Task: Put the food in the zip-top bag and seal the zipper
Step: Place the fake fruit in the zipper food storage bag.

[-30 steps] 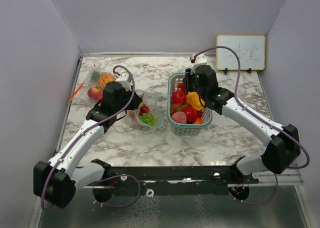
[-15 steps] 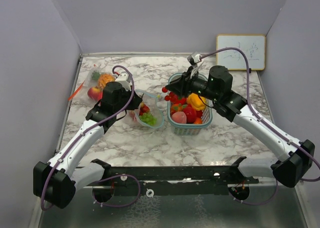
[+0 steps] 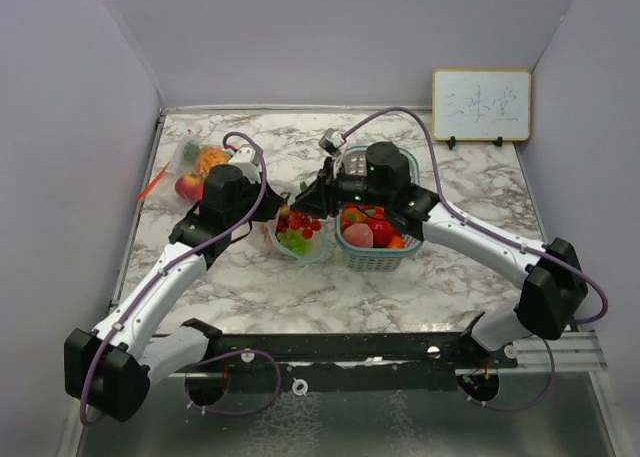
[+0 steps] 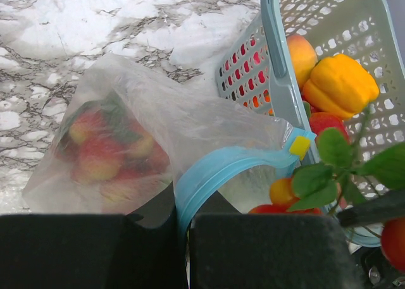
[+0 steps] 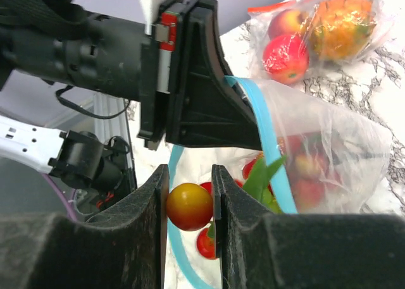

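The clear zip-top bag [image 3: 300, 245] with a blue zipper rim [image 4: 221, 169] lies left of the basket, mouth open, with green grapes [image 3: 296, 241] and reddish fruit [image 4: 101, 150] inside. My left gripper [image 3: 268, 203] is shut on the bag's rim [image 4: 183, 222] and holds it up. My right gripper [image 3: 308, 209] is shut on a cluster of red and orange cherry tomatoes [image 5: 188, 205] with green leaves [image 4: 335, 169], held over the bag's mouth [image 5: 269, 143]. The teal mesh basket [image 3: 372, 261] holds a yellow pepper [image 4: 338, 83], a peach [image 4: 300, 55] and red fruit.
A second clear bag [image 3: 200, 165] with an apple and orange fruit [image 5: 316, 30] lies at the back left, an orange piece [image 3: 152, 185] beside it. A small whiteboard [image 3: 482, 104] stands at the back right. Grey walls close in the table's sides.
My right gripper lifted the tomato cluster out of the basket and carried it left to the bag's mouth. The left gripper kept hold of the bag.
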